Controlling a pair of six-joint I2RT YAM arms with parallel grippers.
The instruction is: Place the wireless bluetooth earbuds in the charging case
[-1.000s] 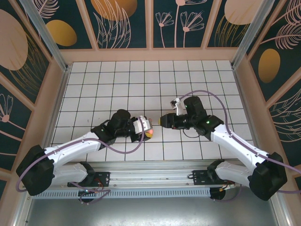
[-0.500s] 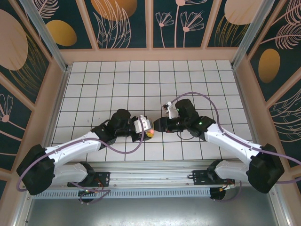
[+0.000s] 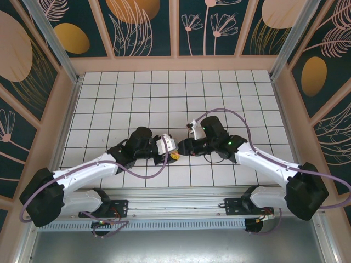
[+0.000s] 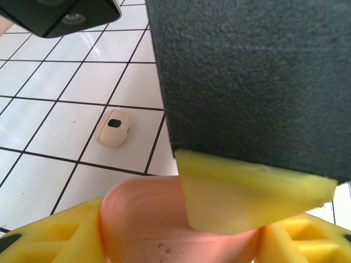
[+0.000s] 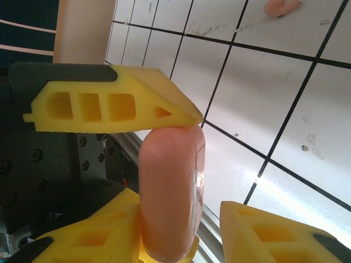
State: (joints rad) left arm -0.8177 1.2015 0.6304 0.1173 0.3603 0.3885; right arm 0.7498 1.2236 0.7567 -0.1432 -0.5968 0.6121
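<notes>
Pink case (image 4: 142,222) in left jaws, base cropped

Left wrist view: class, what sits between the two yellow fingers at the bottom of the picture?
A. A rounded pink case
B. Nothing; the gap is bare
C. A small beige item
A: the rounded pink case sits between the left gripper's yellow fingers, touching both.

No legible text, label, brand, number or sign anywhere: none on salmon charging case (image 5: 167,203), beige case (image 4: 113,127), tiled bench (image 3: 137,93), patterned wall panels (image 3: 137,27).
</notes>
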